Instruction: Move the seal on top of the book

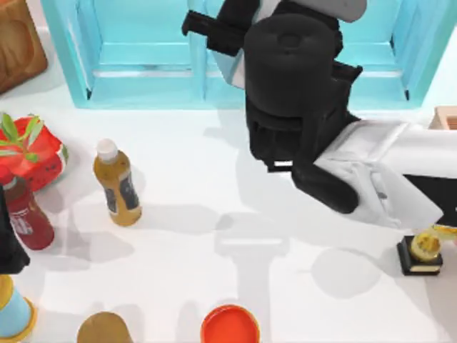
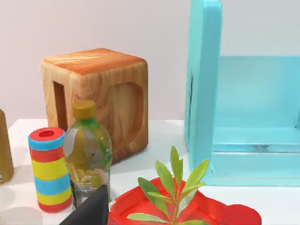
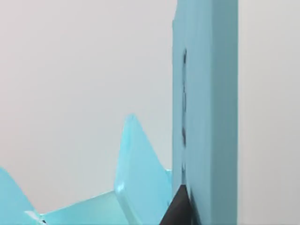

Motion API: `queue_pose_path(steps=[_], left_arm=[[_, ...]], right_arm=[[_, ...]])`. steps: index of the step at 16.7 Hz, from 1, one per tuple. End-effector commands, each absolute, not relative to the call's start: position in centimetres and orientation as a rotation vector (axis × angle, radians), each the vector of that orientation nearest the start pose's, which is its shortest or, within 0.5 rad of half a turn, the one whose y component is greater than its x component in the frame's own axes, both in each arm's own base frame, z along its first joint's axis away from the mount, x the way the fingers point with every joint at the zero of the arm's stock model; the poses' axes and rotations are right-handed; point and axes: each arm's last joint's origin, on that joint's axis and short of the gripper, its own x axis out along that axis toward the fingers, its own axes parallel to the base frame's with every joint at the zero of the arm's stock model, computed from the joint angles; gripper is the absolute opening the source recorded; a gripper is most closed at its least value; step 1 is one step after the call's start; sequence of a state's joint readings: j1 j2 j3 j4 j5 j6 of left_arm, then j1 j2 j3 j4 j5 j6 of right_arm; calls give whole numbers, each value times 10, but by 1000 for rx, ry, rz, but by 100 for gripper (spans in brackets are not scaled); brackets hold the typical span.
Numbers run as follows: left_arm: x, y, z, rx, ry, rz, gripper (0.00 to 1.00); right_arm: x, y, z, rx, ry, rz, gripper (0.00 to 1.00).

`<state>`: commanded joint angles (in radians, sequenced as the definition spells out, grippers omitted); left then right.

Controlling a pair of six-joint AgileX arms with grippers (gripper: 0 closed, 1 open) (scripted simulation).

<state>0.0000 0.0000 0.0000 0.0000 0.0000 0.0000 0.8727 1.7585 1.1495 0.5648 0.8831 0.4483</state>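
Right gripper (image 1: 196, 25) at bench rear edge, over turquoise shelf unit (image 1: 128, 57); jaw state cannot tell. White bench (image 1: 214, 179), pale wall (image 2: 117, 28).

The right arm (image 1: 307, 107) is reaching over the turquoise shelf unit (image 1: 143, 64) at the table's far edge, covering the shelf's middle and its own gripper. The shelf is running off the top view's upper edge. At the table's left edge, the left arm (image 1: 8, 243) is showing as a dark sliver. At the near edge, an orange lid (image 1: 230, 325) and a tan round thing (image 1: 104, 329) are being cut off.
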Motion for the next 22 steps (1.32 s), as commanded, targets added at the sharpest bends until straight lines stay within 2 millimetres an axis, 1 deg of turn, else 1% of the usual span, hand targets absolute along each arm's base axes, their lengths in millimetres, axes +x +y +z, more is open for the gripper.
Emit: queue_pose_path(steps=[1,3,9,12,14,16,19,22], left_arm=[[106,-1,160,0,0,0,100],[106,-1,160,0,0,0,100],[106,-1,160,0,0,0,100],[106,-1,160,0,0,0,100],[106,-1,160,0,0,0,100],[106,-1,160,0,0,0,100],[106,-1,160,0,0,0,100],[106,-1,160,0,0,0,100]], right_arm=[[263,290,267,403,21,5,0],[255,288,269,401,25,4,0],[257,287,267,388,27,4,0],[256,286,259,293,32,30,0],[256,283,248,168,42,56,0],[255,279,233,-6,55,89,0],[252,268,205,-341,71,156,0],[247,251,178,-710,70,241,0]])
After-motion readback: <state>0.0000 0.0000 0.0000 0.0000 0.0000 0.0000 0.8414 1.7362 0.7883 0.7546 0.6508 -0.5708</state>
